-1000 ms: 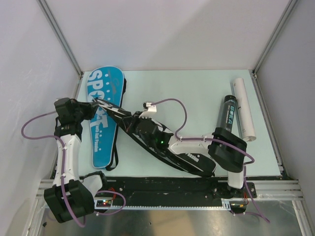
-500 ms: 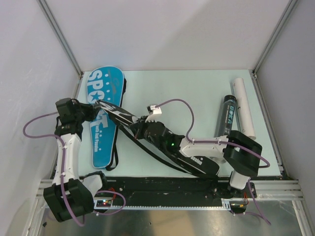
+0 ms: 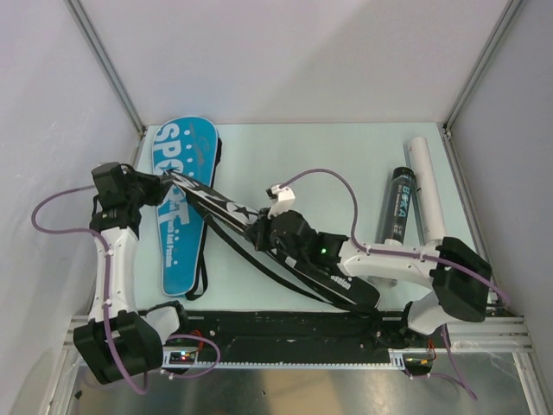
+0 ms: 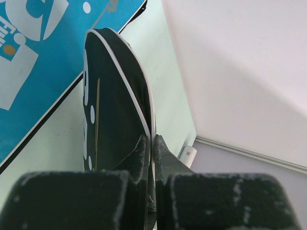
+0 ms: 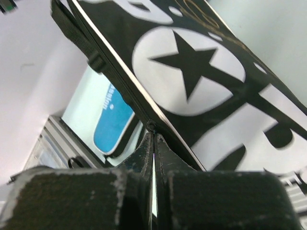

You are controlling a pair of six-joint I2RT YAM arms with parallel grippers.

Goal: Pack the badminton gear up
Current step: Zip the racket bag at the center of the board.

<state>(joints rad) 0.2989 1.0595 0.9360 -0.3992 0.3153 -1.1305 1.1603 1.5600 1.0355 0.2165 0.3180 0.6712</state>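
A black racket bag with white "SPORT" lettering lies diagonally across the table's middle. My left gripper is shut on its far left tip, seen edge-on in the left wrist view, where the black bag stretches away. My right gripper is shut on the bag's zip edge at a small pull, below the star print on the black bag. A blue "SPORT" bag lies flat at the left. No rackets or shuttlecocks show.
A black shuttle tube and a white tube lie side by side at the right edge. The white tube's end shows in the left wrist view. Grey walls close three sides. The blue bag shows behind my right fingers.
My right gripper has slid right and nearer along the black bag's edge, its elbow swinging out to the right. My left gripper has kept its hold.
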